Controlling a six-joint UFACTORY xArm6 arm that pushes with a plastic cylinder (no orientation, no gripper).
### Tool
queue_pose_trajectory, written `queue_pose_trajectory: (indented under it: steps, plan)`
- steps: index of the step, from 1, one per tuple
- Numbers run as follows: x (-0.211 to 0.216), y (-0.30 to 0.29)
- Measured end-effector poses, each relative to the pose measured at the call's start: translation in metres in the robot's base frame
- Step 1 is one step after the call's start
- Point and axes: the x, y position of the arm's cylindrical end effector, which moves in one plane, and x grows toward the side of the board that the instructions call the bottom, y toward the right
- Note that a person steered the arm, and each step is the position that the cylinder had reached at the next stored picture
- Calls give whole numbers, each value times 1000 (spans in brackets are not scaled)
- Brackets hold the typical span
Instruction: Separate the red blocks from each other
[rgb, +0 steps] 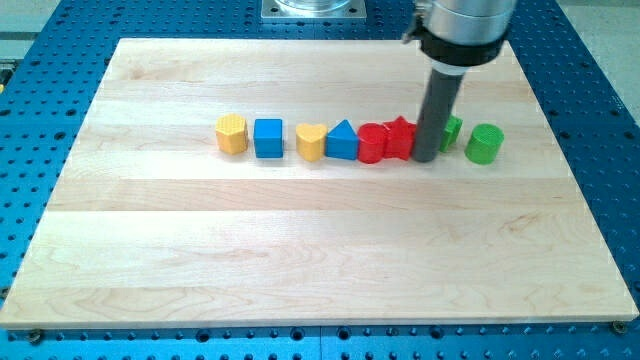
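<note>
Two red blocks sit touching in a row across the board's upper middle: a round red block (372, 143) and a red star-shaped block (399, 137) to its right. My tip (426, 158) stands right against the red star's right side, between it and a green block (452, 131) that the rod partly hides. The rod (437, 112) rises to the dark arm housing at the view's top.
Left of the red blocks in the same row: a blue triangle (342, 141) touching the round red block, a yellow heart-like block (311, 142), a blue cube (268, 138), a yellow hexagon (232, 133). A green cylinder (484, 144) ends the row at the right. Wooden board (300, 250).
</note>
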Motion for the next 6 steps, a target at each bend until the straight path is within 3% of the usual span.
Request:
queue_pose_trajectory:
  steps: [2, 4, 6]
  plan:
    - [11, -14]
    - [-20, -81]
    - [-48, -100]
